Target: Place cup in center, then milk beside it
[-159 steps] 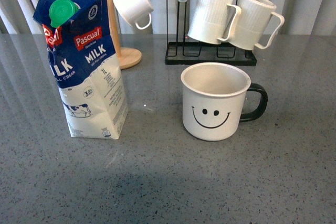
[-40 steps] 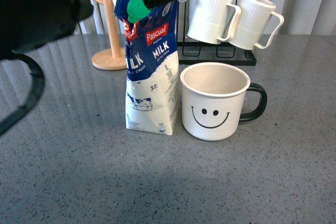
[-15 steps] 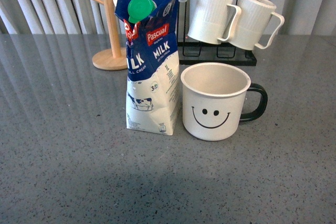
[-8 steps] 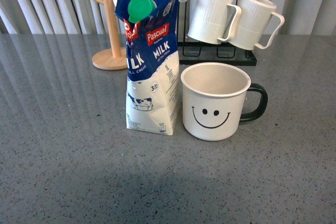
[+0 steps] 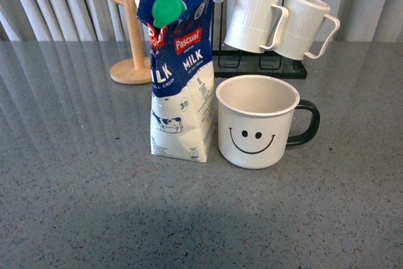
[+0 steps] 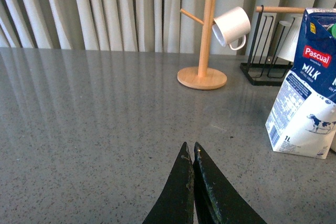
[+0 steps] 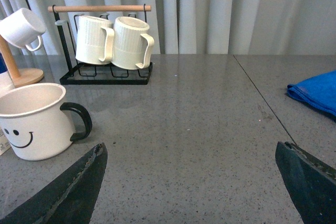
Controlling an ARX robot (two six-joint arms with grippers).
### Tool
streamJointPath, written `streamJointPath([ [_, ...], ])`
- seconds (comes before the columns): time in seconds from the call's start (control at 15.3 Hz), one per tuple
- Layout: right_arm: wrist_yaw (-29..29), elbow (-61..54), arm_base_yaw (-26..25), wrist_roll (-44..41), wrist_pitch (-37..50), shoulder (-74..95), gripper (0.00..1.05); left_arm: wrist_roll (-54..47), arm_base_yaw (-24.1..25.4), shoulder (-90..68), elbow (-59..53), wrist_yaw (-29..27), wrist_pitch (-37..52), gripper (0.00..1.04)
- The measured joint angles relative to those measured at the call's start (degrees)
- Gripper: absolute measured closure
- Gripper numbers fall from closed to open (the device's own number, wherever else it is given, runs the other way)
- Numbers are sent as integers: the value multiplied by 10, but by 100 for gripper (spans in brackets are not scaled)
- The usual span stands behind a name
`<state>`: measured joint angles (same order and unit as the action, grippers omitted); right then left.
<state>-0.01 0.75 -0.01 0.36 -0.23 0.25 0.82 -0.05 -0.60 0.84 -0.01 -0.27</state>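
The cup (image 5: 257,121) sits in the middle of the gray tabletop (image 5: 94,206), smiley face to the front. The milk (image 5: 181,70) stands upright just beside it, very close. The front view shows no arms. The left wrist view shows the left fingers (image 6: 192,157) pressed together, holding nothing, and a small white cup (image 6: 231,27) hanging on a wooden tree (image 6: 203,35). The right wrist view shows the right fingers (image 7: 191,156) spread wide and a blue cloth (image 7: 315,93).
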Motion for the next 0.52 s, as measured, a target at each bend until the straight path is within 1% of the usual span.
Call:
streamJointPath([
  [0.13, 0, 0, 0, 0, 0, 0, 7, 0, 0, 0, 0, 0, 0, 104],
  [0.2, 0, 0, 0, 0, 0, 0, 7, 0, 0, 0, 0, 0, 1, 96],
  [0.33, 0, 0, 0, 0, 0, 0, 7, 0, 0, 0, 0, 0, 1, 67],
  [0.39, 0, 0, 0, 0, 0, 0, 7, 0, 0, 0, 0, 0, 1, 49],
  [0.52, 0, 0, 0, 0, 0, 0, 7, 0, 0, 0, 0, 0, 1, 26],
])
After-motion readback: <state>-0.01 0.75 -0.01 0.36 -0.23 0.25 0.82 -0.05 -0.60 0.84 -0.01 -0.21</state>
